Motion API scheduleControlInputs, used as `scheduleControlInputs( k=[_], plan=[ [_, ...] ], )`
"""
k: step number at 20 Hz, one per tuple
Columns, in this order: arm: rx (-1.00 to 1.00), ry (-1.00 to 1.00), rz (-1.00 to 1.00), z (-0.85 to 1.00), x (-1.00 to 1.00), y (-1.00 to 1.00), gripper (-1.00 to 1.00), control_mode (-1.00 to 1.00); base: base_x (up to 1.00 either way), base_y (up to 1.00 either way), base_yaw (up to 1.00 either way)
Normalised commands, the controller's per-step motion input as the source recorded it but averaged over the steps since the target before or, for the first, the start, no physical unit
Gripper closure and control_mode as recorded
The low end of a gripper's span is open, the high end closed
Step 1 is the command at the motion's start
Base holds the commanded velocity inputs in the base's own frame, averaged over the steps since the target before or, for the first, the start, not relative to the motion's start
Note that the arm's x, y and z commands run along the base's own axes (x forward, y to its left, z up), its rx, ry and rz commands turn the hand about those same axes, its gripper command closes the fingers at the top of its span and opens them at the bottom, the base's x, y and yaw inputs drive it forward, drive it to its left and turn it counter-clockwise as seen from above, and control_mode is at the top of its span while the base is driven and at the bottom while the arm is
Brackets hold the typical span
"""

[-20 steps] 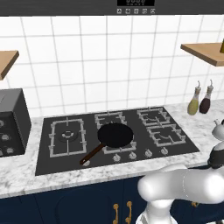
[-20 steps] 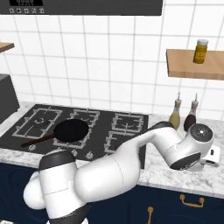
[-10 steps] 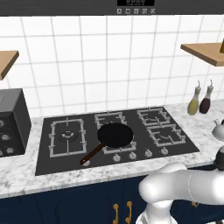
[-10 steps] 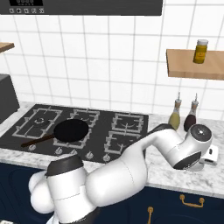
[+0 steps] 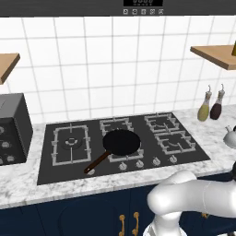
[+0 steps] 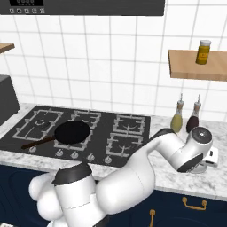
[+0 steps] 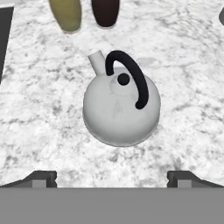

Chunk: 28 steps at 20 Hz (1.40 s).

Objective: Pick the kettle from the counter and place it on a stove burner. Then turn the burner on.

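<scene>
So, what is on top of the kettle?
On the kettle sit a black arched handle and a small black lid knob. The handle covers a strip of the lid; the marble counter under the kettle is hidden.

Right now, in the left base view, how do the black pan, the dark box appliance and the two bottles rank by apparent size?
1. Dark box appliance, cut by the frame edge.
2. Pan.
3. Two bottles, alike: olive one, dark one; they stand farther back, so they may look smaller.
</scene>
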Motion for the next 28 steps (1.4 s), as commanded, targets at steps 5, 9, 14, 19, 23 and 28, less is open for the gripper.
scheduleControlInputs(
  k=[5,9,14,19,23,28],
  plan=[
    [0.00,0.00,0.00,-0.10,0.17,-0.18,-1.00,-1.00,0.00,0.00,0.00],
    [0.00,0.00,0.00,-0.12,0.19,-0.20,-1.00,-1.00,0.00,0.00,0.00],
    [0.00,0.00,0.00,-0.15,0.27,-0.15,-1.00,-1.00,0.00,0.00,0.00],
    [0.00,0.00,0.00,-0.14,0.25,-0.17,-1.00,-1.00,0.00,0.00,0.00],
    [0.00,0.00,0.00,-0.12,0.23,-0.19,-1.00,-1.00,0.00,0.00,0.00],
    [0.00,0.00,0.00,-0.12,0.24,-0.16,-1.00,-1.00,0.00,0.00,0.00]
  ],
)
